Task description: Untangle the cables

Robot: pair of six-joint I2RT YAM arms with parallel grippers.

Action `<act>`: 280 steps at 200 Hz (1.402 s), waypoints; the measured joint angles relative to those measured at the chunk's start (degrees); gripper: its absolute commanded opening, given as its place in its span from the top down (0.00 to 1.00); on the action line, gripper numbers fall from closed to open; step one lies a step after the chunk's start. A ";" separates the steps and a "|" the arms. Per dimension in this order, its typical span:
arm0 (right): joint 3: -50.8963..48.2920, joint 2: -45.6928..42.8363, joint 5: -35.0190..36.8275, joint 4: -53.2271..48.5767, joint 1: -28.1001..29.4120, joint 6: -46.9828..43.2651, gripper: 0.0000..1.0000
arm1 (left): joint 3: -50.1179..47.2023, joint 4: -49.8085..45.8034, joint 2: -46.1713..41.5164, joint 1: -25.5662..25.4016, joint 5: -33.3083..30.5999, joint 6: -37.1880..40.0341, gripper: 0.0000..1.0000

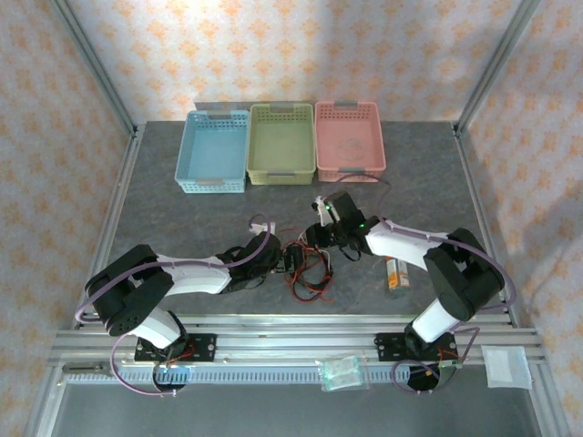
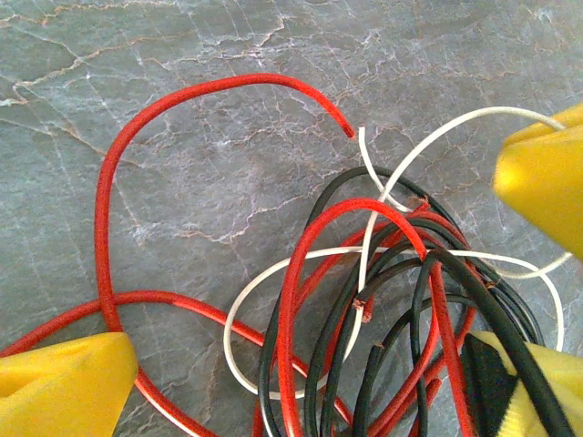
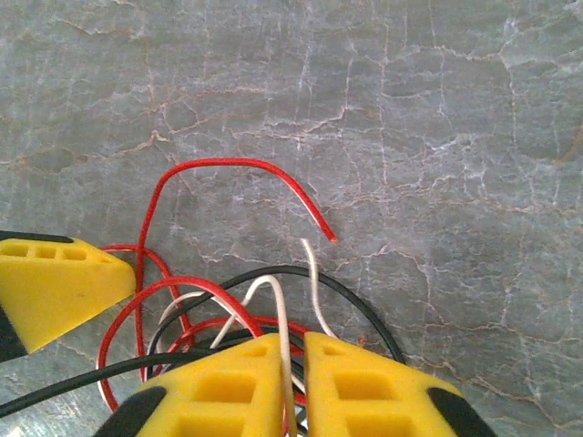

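Observation:
The cables [image 1: 308, 270] lie in one tangle on the grey table between my two arms: red [image 2: 105, 209], black [image 2: 401, 273] and one whitish cable [image 2: 273, 269] looping through each other. My left gripper [image 2: 305, 369] is open, its yellow fingers [image 2: 64, 382] wide apart on either side of the tangle, low over it. My right gripper [image 3: 293, 350] is shut on the whitish cable [image 3: 281, 319], which runs up between its pads. In the top view the left gripper [image 1: 289, 259] and right gripper [image 1: 321, 243] meet over the tangle.
Three baskets stand in a row at the back: blue [image 1: 215, 150], green [image 1: 281, 143], pink [image 1: 349, 137]. A small orange object [image 1: 395, 273] lies right of the tangle. A clear bag [image 1: 342, 371] and a white pad [image 1: 506, 367] rest on the front rail.

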 measured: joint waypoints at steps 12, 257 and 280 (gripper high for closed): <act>0.00 -1.95 0.22 -0.39 0.00 -0.15 0.95 | 0.00 0.00 0.00 0.00 -0.11 -0.22 0.04; 16.28 -26.45 5.09 -14.45 0.00 -2.62 1.00 | 0.37 0.07 0.44 -0.74 -1.62 -0.81 0.03; 16.57 -27.91 9.20 -14.38 0.02 -2.08 1.00 | 0.04 -3.28 -3.52 -0.76 -1.60 -0.20 0.01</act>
